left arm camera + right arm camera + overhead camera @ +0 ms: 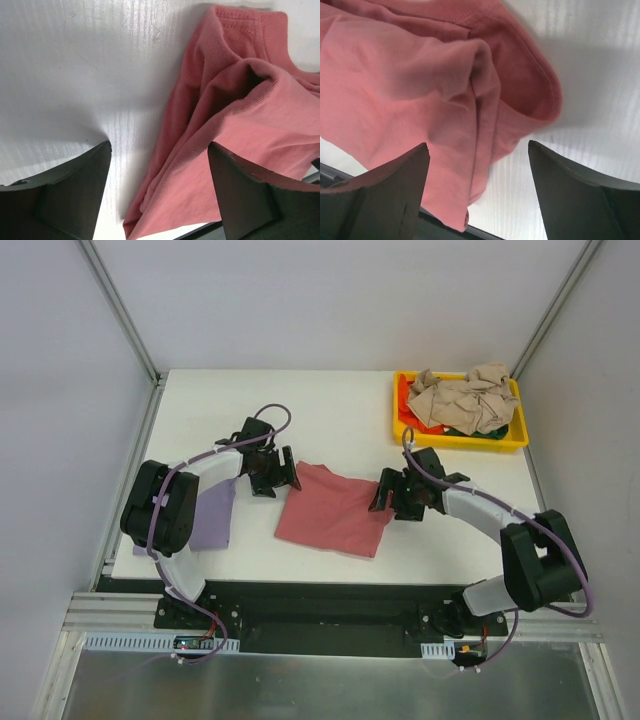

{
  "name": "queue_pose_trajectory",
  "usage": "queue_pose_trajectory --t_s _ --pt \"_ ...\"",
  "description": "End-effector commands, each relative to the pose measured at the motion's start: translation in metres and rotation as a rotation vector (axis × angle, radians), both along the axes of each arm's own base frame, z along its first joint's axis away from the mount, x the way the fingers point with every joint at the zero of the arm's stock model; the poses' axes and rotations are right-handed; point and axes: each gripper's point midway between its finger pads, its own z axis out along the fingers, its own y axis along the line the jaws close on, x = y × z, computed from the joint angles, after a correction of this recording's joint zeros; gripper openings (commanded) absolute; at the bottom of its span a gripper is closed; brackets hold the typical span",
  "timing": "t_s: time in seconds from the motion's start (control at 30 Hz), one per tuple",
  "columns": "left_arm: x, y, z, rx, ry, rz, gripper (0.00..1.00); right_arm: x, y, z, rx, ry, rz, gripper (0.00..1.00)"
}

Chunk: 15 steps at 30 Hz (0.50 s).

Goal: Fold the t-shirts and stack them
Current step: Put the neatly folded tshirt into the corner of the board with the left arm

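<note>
Seeing the white table (330,410) fill mid-frame in the top view. We have the dusty red-pink t-shirt (335,512) lying as a rough square at centre and the lavender t-shirt (212,522) at left, partly under the left arm. The yellow tray (460,443) at upper right holds a crumpled beige t-shirt (462,400) over red cloth (404,398) and green cloth (497,430). The left gripper (275,480) is over the pink shirt's upper-left corner and the right gripper (393,502) is over its right edge. Both have fingers spread apart, clamped on nothing.
</note>
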Motion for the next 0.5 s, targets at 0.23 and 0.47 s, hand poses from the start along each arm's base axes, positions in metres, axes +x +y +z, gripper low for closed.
queue_pose_trajectory --t_s 0.23,0.47 --pt "-0.015 0.001 -0.019 -0.012 0.044 -0.014 0.6 0.041 0.053 0.023 0.149 -0.107 0.093 0.62" --pt "-0.02 0.0 -0.022 -0.024 0.051 -0.014 0.6 0.043 0.089 0.039 0.311 -0.112 0.179 0.47"
